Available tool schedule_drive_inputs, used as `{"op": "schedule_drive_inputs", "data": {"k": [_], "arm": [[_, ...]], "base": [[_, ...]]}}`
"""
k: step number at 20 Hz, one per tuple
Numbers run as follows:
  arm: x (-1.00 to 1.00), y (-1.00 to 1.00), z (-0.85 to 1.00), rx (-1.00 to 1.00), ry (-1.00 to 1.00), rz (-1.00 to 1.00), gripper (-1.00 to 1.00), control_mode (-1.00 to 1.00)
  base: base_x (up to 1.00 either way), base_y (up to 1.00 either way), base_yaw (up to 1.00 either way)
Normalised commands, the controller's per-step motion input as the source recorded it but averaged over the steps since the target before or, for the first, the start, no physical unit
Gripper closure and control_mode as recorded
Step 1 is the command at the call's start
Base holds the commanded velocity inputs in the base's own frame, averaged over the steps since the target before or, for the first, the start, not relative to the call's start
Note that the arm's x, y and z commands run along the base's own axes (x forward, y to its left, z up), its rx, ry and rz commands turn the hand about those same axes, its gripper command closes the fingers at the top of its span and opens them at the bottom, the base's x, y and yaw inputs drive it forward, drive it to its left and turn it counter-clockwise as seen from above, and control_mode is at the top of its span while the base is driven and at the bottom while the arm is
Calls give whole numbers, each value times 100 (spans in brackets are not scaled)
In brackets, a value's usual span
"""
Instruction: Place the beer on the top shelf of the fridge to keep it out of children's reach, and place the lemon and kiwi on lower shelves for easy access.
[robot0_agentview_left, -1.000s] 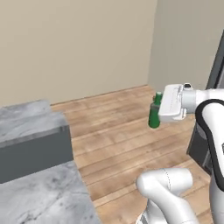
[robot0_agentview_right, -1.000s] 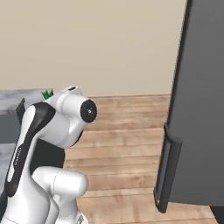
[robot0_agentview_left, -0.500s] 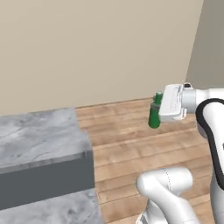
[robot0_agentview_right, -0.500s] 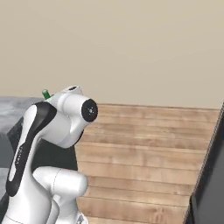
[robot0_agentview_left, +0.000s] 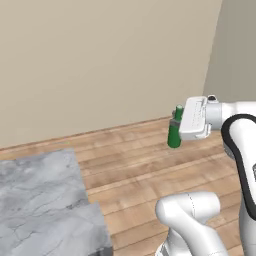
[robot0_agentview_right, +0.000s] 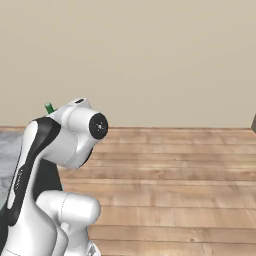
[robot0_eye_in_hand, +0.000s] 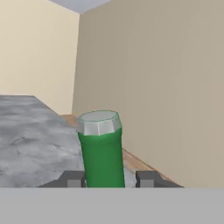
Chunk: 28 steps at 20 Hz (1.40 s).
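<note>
**Supervisor:** Report end effector status and the location of the task item.

**Operator:** I have the gripper (robot0_agentview_left: 176, 131) clamped on the beer (robot0_agentview_left: 174, 136). In the hand view the two finger tips (robot0_eye_in_hand: 72, 179) sit on either side of the green neck, with the capped top (robot0_eye_in_hand: 99, 122) rising between them. In the left base view the bottle hangs upright in the air at the front of the hand, well above the wooden floor (robot0_agentview_left: 130, 155) and touching nothing else. In the right base view I see just the green tip (robot0_agentview_right: 49, 107) above the arm's shoulder.

**Supervisor:** Task progress?

**Operator:** I judge step one as half done: bottle picked up, not yet shelved. The base views face a plain beige wall (robot0_agentview_right: 150, 55) and floor, with the grey stone counter (robot0_agentview_left: 40, 200) at the lower left of the left base view. I cannot confirm the fridge from here; a dark sliver at the right edge of the right base view is too small to identify.

**Supervisor:** Remaining work?

**Operator:** By my reckoning: bring the fridge into reach, set the beer on the top shelf, then fetch the lemon and kiwi for lower shelves.
</note>
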Motion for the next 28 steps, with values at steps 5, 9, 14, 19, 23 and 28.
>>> {"op": "schedule_drive_inputs", "data": {"k": [5, 9, 14, 19, 23, 28], "arm": [[0, 0, 0, 0, 0, 0, 100, 100], [0, 0, 0, 0, 0, 0, 100, 100], [0, 0, 0, 0, 0, 0, 100, 100], [0, 0, 0, 0, 0, 0, 100, 100], [0, 0, 0, 0, 0, 0, 100, 100], [0, 0, 0, 0, 0, 0, 100, 100]], "base": [[91, 0, -45], [64, 0, -58], [47, 0, -64], [41, 0, -67], [37, 0, -69], [34, 0, -70]]}}
